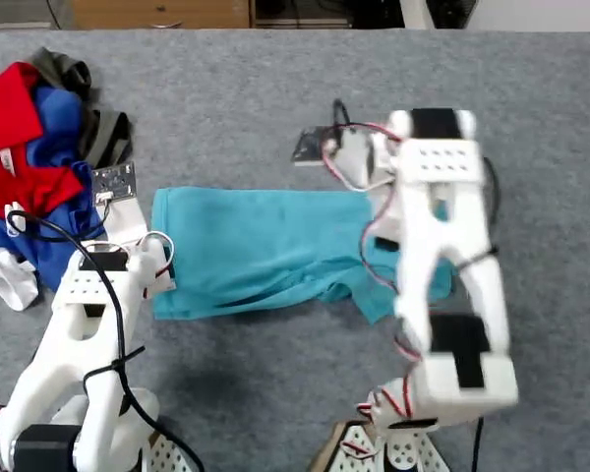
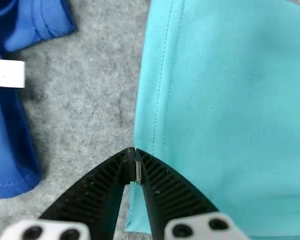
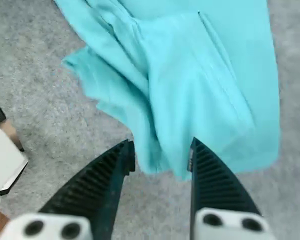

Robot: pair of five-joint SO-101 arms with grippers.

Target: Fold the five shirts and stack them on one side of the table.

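A teal shirt (image 1: pixel 261 246) lies folded lengthwise across the middle of the grey table. My left gripper (image 2: pixel 135 167) is shut on the hem at the shirt's left edge (image 2: pixel 155 100); in the high view it sits at that edge (image 1: pixel 164 261). My right gripper (image 3: pixel 160 155) is open, its jaws either side of the bunched sleeve end of the teal shirt (image 3: pixel 190 95), well above the cloth. The right arm (image 1: pixel 438 226) covers that end from above. Other shirts sit in a heap at the far left: red (image 1: pixel 15 128), blue (image 1: pixel 54 211), dark grey (image 1: pixel 98 123), white (image 1: pixel 10 280).
A blue shirt with a white label (image 2: pixel 7 75) lies close beside my left gripper. Bare grey table (image 1: pixel 275 374) stretches in front of the teal shirt and behind it (image 1: pixel 226 88). Both arm bases stand at the near edge.
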